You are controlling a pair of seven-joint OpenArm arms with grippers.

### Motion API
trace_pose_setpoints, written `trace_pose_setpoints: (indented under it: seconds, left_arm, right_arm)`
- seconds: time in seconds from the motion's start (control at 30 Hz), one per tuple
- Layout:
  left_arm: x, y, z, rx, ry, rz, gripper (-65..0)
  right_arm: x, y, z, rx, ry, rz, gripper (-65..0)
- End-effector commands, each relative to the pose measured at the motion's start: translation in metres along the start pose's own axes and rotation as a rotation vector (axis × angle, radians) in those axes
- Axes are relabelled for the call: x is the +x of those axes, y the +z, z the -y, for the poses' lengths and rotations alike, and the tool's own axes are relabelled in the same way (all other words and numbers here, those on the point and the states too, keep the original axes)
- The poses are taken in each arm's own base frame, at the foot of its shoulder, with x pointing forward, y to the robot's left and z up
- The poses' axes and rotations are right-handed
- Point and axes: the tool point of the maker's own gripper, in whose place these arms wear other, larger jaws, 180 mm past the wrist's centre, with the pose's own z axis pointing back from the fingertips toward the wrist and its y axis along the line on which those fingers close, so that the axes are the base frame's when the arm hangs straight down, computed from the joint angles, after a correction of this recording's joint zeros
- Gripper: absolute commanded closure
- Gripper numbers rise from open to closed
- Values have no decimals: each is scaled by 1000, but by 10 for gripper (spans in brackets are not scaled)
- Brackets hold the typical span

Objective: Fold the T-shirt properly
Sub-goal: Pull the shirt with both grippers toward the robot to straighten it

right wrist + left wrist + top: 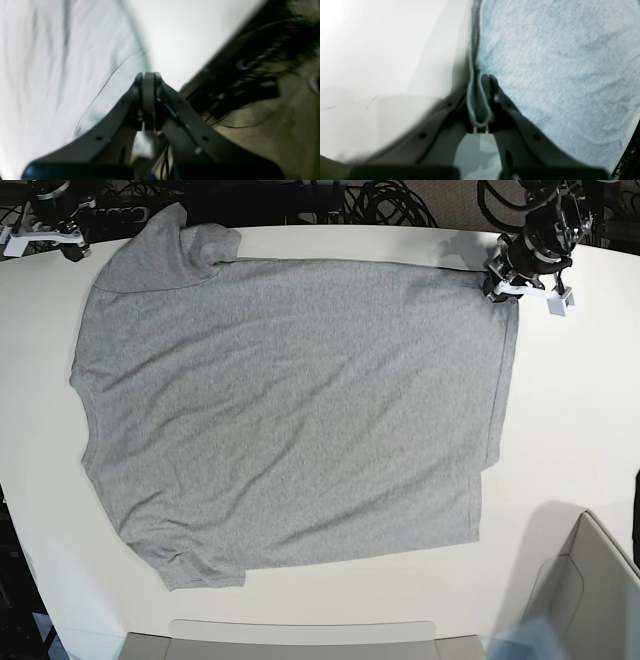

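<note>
Your left gripper (486, 105) pinches the T-shirt's (290, 410) hem corner at the tabletop's (590, 430) far edge. Your right gripper (148, 100), jaws pressed together and empty, sits beyond the opposite far corner.

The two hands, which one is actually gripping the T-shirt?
The left hand, clamped on the T-shirt hem corner. The right hand is shut on nothing, off the cloth.

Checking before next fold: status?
Left gripper shut on T-shirt hem corner. Right gripper shut, empty, off the cloth. T-shirt spread flat on table. Nothing obstructing.

A robotics lab: white worktable (560, 440), 2 mounted arms, black cable tangles (390, 205) behind it.
</note>
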Motion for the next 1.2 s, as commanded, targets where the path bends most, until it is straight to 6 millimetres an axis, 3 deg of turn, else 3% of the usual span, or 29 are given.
trace_pose_setpoints:
  seconds: [0.0, 0.2, 0.73, 0.97, 1.17]
  left_arm:
    - [6, 3, 2, -6, -18, 15, 0]
    - [7, 3, 2, -2, -23, 17, 0]
    - [7, 3, 1, 0, -25, 15, 0]
    - [6, 3, 1, 0, -25, 11, 0]
    - [-3, 3, 1, 0, -25, -38, 0]
  right_arm:
    - [5, 6, 2, -9, 16, 20, -19]
    - [-4, 12, 2, -14, -6, 17, -122]
    - [3, 5, -4, 4, 26, -15, -143]
    - [-1, -2, 7, -21, 33, -53, -248]
    - [-1, -20, 20, -38, -6, -72, -269]
